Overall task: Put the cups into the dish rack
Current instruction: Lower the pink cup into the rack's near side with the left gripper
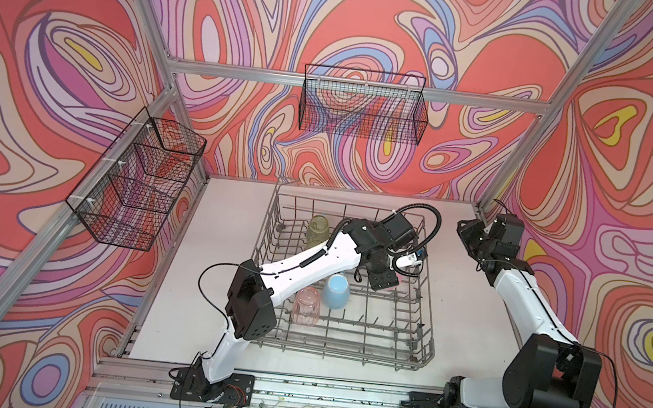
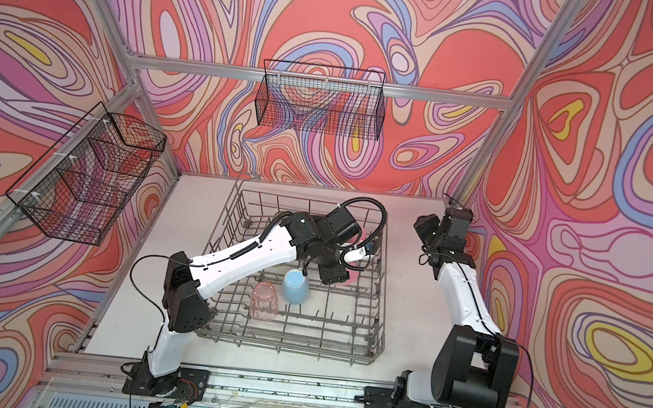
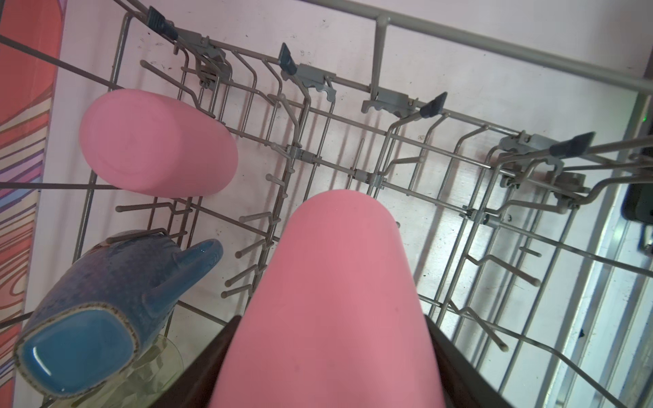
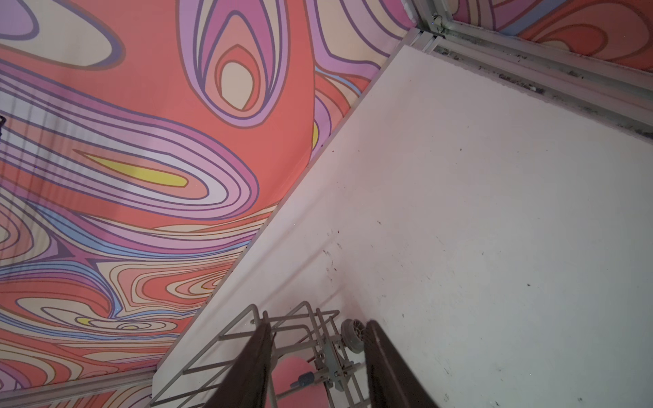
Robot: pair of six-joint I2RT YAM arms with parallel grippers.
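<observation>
Dish rack (image 1: 427, 333), near to far: translucent pink tumbler (image 1: 307, 305) and blue cup (image 1: 336, 292) upside down, left gripper (image 3: 332, 335) pinching an opaque pink cup (image 3: 339, 275) over the right half, yellow-green tumbler (image 1: 317, 229) far left, right gripper (image 4: 317, 325) spread and empty off the far right corner.

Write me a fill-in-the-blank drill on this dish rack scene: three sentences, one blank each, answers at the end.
1. The left hand holds an opaque pink cup over the dish rack, near a handled mug glazed ____.
2. The right hand is ____ and holds nothing.
3. The translucent tumbler beside the light blue cup is ____.
Missing words: blue; open; pink.
</observation>
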